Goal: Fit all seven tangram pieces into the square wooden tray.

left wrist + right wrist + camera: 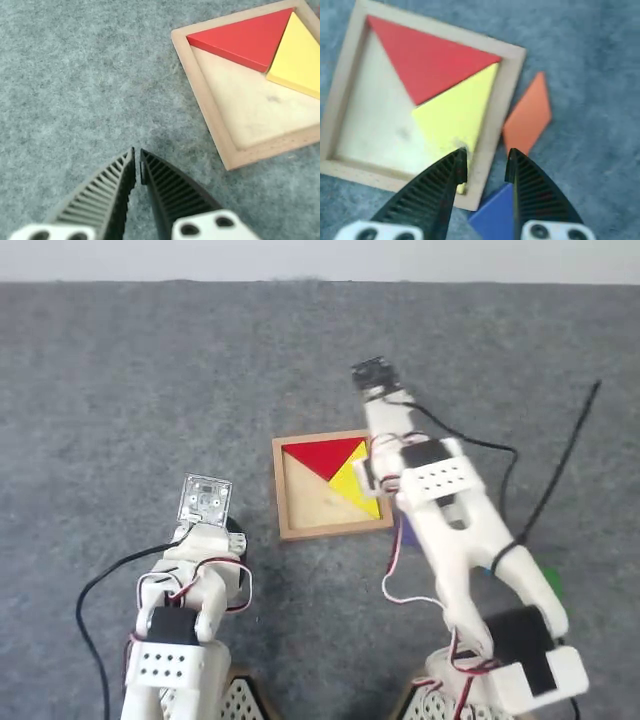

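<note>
The wooden tray (279,490) is lying mid-worktop, holding the red triangle (325,457) and the yellow triangle (355,485). The right pincer (486,159) is hovering slightly open and empty over the tray's rim, with the orange piece (527,114) and the blue piece (495,215) just beside it. I think it should be moving sideways and gripping the orange piece across its narrow width. The left pincer (137,156) is hanging closed.

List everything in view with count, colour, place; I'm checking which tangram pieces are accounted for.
wooden tray: one, light wood, centre of table.
red triangle: one, red, inside tray, far side.
yellow triangle: one, yellow, inside tray, touching red triangle.
orange parallelogram: one, orange, on table beside tray.
blue piece: one, blue, on table by tray corner.
green thing: one, green, beside right arm, mostly hidden.
left gripper: one, black fingers, shut, over bare table.
right gripper: one, black fingers, open, over tray rim.
</note>
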`<state>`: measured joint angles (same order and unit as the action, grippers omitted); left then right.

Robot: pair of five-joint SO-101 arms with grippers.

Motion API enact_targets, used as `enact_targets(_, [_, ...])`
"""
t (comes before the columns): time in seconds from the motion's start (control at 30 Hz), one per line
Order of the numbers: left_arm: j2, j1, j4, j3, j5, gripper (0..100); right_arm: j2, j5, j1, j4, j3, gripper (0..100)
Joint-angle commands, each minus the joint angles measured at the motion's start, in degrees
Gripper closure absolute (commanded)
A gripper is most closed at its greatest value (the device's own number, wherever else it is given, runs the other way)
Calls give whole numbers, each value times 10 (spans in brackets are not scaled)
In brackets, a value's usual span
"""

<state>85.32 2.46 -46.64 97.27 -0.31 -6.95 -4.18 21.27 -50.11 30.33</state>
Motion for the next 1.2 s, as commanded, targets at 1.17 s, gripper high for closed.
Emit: enact_targets(1.17, [7, 3, -1, -5, 4, 985, 327, 6, -69, -83, -320, 834])
